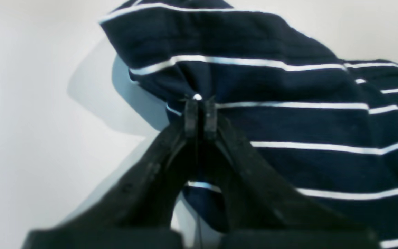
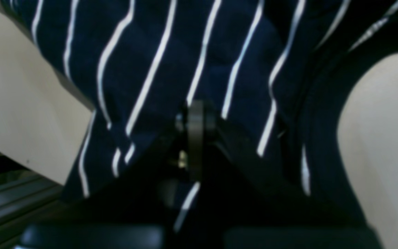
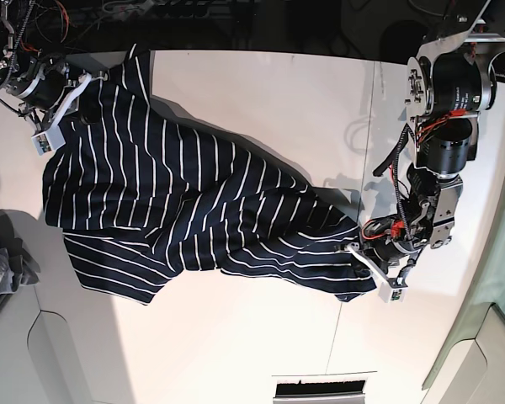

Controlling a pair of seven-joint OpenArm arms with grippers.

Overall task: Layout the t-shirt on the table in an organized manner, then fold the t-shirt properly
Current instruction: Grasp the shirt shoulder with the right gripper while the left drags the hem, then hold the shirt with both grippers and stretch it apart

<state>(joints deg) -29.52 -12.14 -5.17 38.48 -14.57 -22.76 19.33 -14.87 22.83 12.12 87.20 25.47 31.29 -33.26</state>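
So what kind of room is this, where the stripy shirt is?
Probably a robot lab or workshop. A navy white-striped fabric t-shirt lies on a wide white table, held by two black robot arms with loose red wires, not a home laundry room.

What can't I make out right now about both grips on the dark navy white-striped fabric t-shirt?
- Left gripper: left wrist view shows it pinching the t-shirt; which part is unclear.
- Right gripper: right wrist view is blurred, with cloth bunched around its tips.
- Base view: both sets of fingertips too small.
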